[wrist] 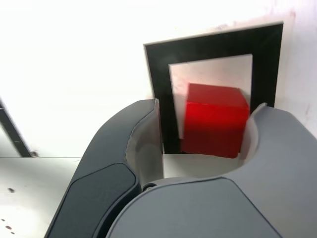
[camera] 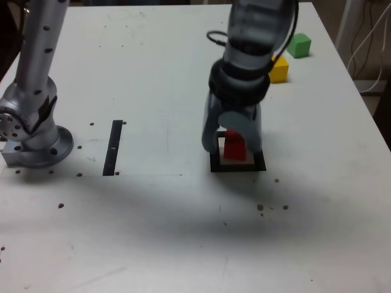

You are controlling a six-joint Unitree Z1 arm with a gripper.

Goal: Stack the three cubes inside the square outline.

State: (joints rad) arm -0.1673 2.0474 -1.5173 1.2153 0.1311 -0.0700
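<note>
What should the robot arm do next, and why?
I think the gripper should lift gently straight up, away from the red cube. That cube already sits inside the square outline, and the jaws look open, while the yellow cube and green cube still wait outside.

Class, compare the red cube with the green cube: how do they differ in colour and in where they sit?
The red cube is red; the green cube is green. The red cube sits within the square outline, while the green cube lies outside it, near the table's far edge. Both are plain-faced blocks.
</note>
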